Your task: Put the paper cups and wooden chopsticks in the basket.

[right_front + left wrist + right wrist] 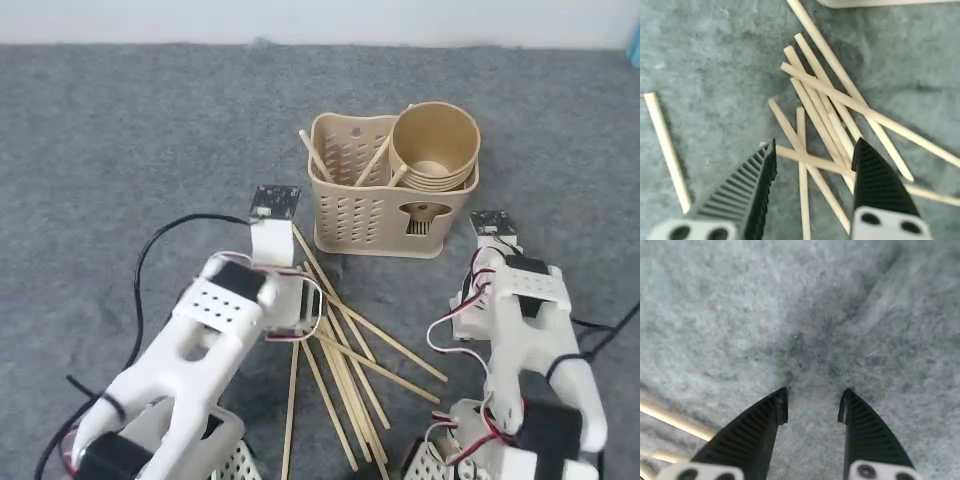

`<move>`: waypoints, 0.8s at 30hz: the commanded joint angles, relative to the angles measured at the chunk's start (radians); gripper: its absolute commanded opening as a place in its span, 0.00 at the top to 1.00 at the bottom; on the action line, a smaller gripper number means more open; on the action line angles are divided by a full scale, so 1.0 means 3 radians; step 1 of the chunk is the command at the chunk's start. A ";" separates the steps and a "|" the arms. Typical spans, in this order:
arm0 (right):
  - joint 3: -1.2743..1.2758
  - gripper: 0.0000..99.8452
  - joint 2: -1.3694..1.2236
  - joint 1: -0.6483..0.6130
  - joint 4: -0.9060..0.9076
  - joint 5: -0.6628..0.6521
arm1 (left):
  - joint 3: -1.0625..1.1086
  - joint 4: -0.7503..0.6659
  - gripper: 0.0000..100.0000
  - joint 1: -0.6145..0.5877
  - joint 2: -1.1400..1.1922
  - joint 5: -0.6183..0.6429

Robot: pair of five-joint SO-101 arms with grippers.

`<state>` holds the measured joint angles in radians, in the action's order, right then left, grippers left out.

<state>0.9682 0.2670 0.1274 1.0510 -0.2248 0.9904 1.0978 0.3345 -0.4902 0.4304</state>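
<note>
Left end effector (816,141) over slim wooden chopsticks (840,97)

A: How's the light over the carpet (120,130)?
B: Bright and even, from overhead. The basket (370,215) throws just a faint shadow at its foot, and the pale wall (320,20) behind is the brightest part.
A: And close in?
B: The chopsticks (840,97) lay soft, thin shadows beside them. Ahead of the right gripper (814,400) a dim patch darkens the carpet.
</note>
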 commanded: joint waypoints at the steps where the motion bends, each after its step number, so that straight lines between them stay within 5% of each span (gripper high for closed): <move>1: -0.0077 0.83 -0.0028 -0.0003 0.0038 -0.0051 | 0.0330 -0.0532 0.76 0.0015 0.0000 0.0113; 13: -0.0077 0.83 -0.0028 -0.0003 0.0038 -0.0056 | 0.0483 -0.0527 0.76 -0.0113 -0.0015 0.0087; 18: -0.0082 0.83 -0.0028 -0.0003 0.0033 -0.0056 | 0.0524 -0.0389 0.76 0.0056 -0.0005 -0.0399; 24: -0.0082 0.83 -0.0028 0.0003 0.0043 -0.0056 | 0.0555 -0.0394 0.76 0.0143 -0.0010 -0.0404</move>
<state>0.9682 0.2654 0.1289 1.0510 -0.2279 1.1577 0.9735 0.3636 -0.4887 0.3199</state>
